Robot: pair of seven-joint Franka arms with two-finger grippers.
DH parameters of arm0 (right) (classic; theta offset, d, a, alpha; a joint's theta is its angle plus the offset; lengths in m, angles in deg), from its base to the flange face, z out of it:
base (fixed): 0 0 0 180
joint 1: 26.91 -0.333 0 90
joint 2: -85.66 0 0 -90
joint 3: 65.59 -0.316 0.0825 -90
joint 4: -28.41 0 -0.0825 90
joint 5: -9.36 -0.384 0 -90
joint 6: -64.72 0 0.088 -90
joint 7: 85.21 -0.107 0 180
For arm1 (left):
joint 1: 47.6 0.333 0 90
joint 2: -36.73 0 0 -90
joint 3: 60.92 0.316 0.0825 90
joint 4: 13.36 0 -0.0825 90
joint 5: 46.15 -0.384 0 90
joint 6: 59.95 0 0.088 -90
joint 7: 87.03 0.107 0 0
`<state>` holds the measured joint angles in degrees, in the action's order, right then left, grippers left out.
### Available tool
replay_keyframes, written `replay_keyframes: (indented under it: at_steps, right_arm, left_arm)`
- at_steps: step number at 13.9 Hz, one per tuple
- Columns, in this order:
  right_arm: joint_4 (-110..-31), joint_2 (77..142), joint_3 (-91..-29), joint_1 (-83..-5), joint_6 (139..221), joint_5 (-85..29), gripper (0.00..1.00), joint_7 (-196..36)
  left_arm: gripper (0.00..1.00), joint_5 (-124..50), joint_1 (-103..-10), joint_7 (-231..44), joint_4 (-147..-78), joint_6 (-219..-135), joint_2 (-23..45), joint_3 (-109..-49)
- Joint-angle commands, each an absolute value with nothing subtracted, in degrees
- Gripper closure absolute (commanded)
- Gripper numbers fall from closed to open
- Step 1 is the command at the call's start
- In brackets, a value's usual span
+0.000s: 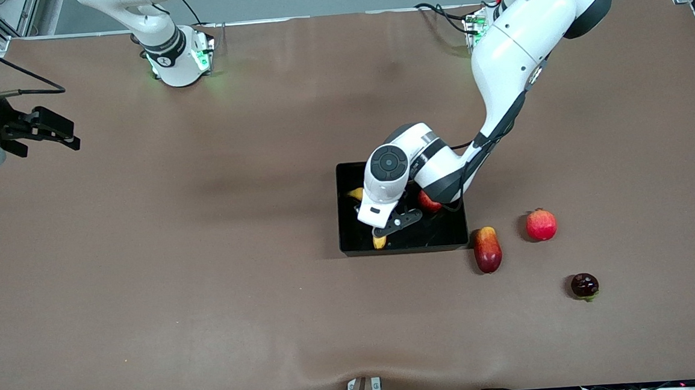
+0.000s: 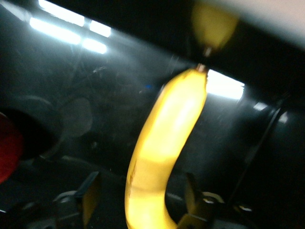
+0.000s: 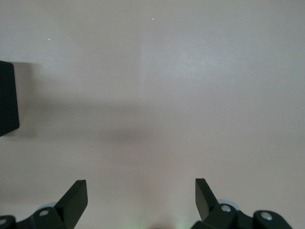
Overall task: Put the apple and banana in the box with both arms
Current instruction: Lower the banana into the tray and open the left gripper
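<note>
The black box (image 1: 440, 233) sits mid-table. In it lies the yellow banana (image 1: 379, 241), one tip showing at each side of the left arm's wrist. The red apple (image 1: 427, 201) is also in the box, half hidden by that arm. My left gripper (image 1: 387, 230) is down inside the box and astride the banana (image 2: 164, 143). It is open, and its fingers (image 2: 89, 195) stand clear of the peel on both sides. The apple (image 2: 7, 148) shows as a red edge on the box floor (image 2: 95, 95). My right gripper (image 1: 48, 132) waits open over bare table at the right arm's end.
Three fruits lie on the brown cloth beside the box toward the left arm's end: an oblong red-orange mango (image 1: 487, 248), a pinkish-red ball (image 1: 541, 224) and a dark purple fruit (image 1: 585, 285) nearest the front camera. The right gripper (image 3: 141, 195) sees mostly bare cloth.
</note>
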<state>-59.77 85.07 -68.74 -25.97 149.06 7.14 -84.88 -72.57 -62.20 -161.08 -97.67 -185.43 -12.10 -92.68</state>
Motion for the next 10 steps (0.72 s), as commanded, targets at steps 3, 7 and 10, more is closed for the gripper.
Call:
replay_keyframes:
  at_steps: [3,7,10]
  right_arm:
    - [-60.1,84.5,-69.2,-25.6,148.8,6.9,0.00,-85.7]
    - [-60.1,84.5,-69.2,-25.7,148.8,6.9,0.00,-85.7]
    - [-60.1,84.5,-69.2,-25.8,148.8,6.8,0.00,-85.7]
  left_arm:
    - [0.00,-72.3,-57.2,-157.7,-97.3,-176.7,4.4,-92.5]
    - [0.00,-68.7,-49.1,-148.1,-97.1,-173.4,13.3,-92.7]
    - [0.00,-65.8,-43.2,-136.7,-97.0,-166.6,18.3,-92.8]
